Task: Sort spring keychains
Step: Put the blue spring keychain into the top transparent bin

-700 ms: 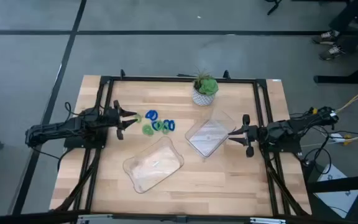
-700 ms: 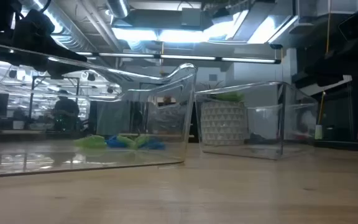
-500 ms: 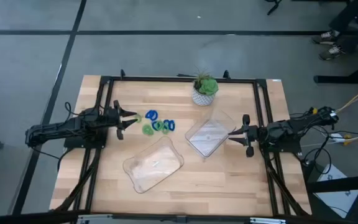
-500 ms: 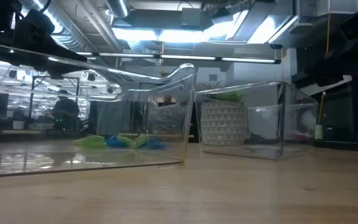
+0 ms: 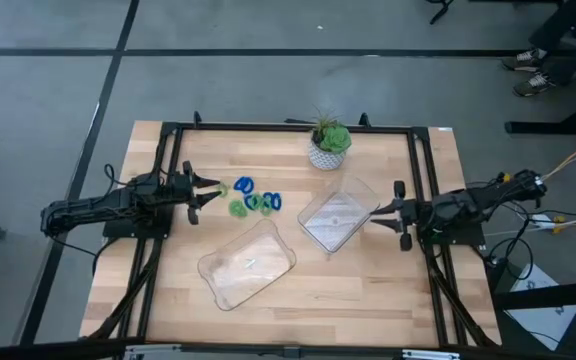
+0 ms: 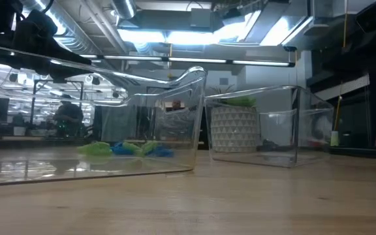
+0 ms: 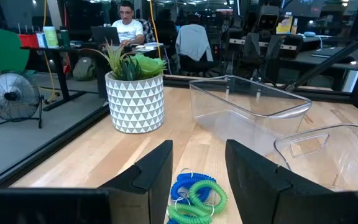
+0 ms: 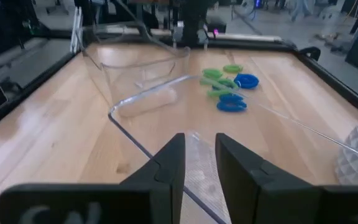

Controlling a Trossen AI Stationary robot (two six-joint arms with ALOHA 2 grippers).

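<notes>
Two clear trays (image 5: 247, 263) hold nothing. Keychains (image 5: 252, 198) lie on the table (image 5: 368, 280) beside the left tool (image 5: 208, 192), parted and unloaded. The high and wrist views show the right tool (image 8: 197, 155): narrow, unloaded.

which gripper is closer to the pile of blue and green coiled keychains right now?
Left. The left gripper sits right beside the blue and green coiled plastic keychains; the right gripper is across the table, beyond the clear plastic tray.

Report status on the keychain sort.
Left gripper open beside spring keychains. Right gripper open at clear tray. Keychains unsorted on table; nothing blocking.
</notes>
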